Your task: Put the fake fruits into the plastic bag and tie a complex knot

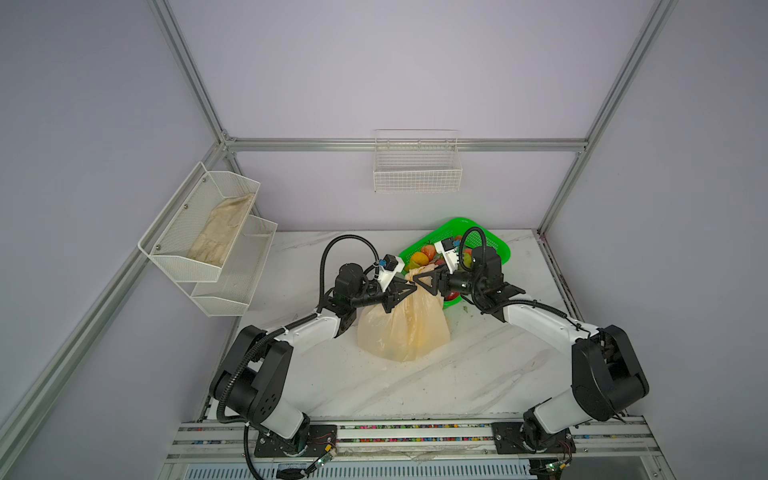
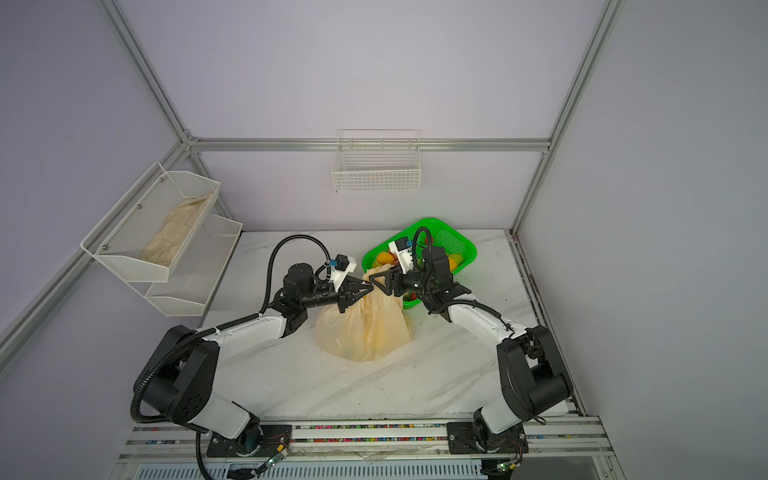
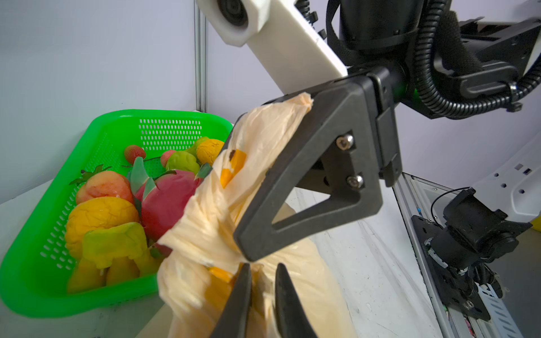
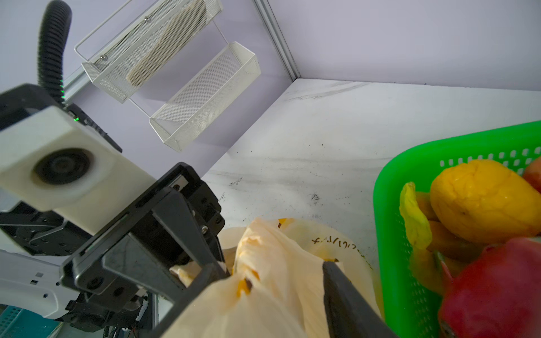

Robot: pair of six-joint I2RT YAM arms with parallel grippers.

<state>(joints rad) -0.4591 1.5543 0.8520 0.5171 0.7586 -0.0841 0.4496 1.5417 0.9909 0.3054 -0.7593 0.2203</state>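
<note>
The cream plastic bag (image 1: 405,328) stands on the table with yellow-orange shapes showing through it. Its handles are bunched and twisted into a loose knot (image 3: 205,228); how tight it is I cannot tell. My left gripper (image 3: 263,267) is shut on a strip of the bag just below that twist. My right gripper (image 4: 272,269) is open, and a handle tail (image 3: 281,123) lies loosely between its fingers (image 4: 345,292). In both top views the two grippers meet tip to tip above the bag (image 2: 365,328). Several fake fruits (image 3: 111,210) lie in the green basket (image 3: 35,263).
The green basket (image 1: 494,245) sits right behind the bag, close to my right arm. White mesh shelves (image 1: 208,232) holding a pale cloth (image 1: 224,232) hang on the left wall. A wire basket (image 1: 417,166) hangs on the back wall. Marble table (image 1: 415,386) lies in front.
</note>
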